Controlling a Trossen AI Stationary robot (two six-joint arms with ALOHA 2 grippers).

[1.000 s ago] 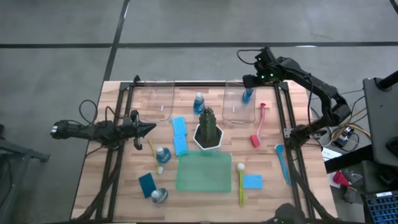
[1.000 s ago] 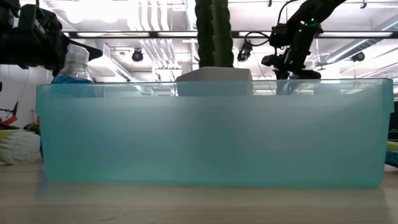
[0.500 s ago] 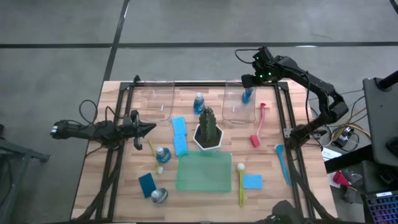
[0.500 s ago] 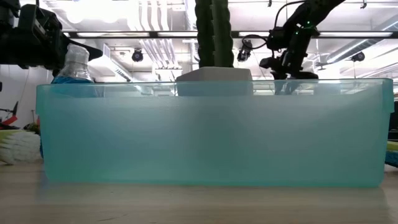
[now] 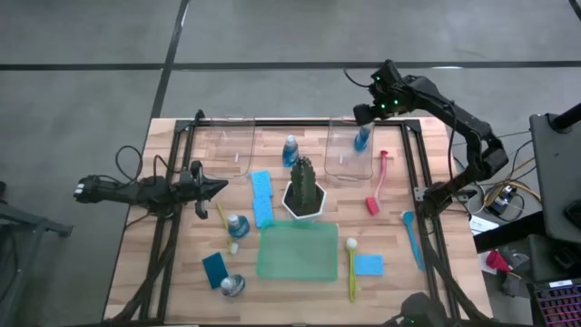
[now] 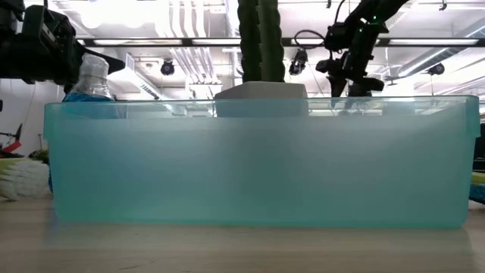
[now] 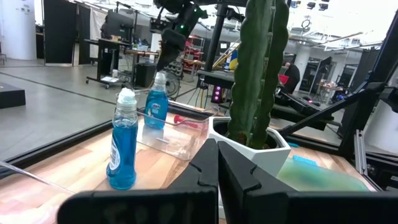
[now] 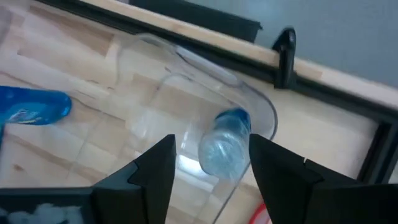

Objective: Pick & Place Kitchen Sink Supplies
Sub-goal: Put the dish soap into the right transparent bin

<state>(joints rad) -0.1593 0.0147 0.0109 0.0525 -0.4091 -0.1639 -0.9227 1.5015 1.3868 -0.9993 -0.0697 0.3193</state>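
My right gripper [image 5: 368, 113] hangs open over the right clear bin [image 5: 349, 153]. In its wrist view the fingers [image 8: 212, 155] stand to either side of a blue-liquid bottle [image 8: 224, 146] and above it. That bottle [image 5: 361, 138] stands upright on the bin's floor. Another bottle [image 5: 290, 150] stands between the two bins, and two more [image 5: 238, 224] [image 5: 232, 286] stand near the left front. My left gripper [image 5: 214, 188] waits shut at the table's left, pointing at the plant [image 7: 258, 68]. Blue sponges [image 5: 262, 197] [image 5: 369, 265] and yellow [image 5: 352, 268], red [image 5: 377, 186] and blue [image 5: 413, 238] brushes lie flat on the table.
A second clear bin [image 5: 227, 145] stands at the far left. The green tray [image 5: 297, 252] lies in front of the white-potted plant [image 5: 304, 186], and its wall [image 6: 258, 163] fills the low view. A dark teal sponge [image 5: 215, 268] and a second yellow brush [image 5: 221, 218] lie near the left.
My right gripper has risen a little above the bottle in the right bin. The bottle has stayed standing in the bin.
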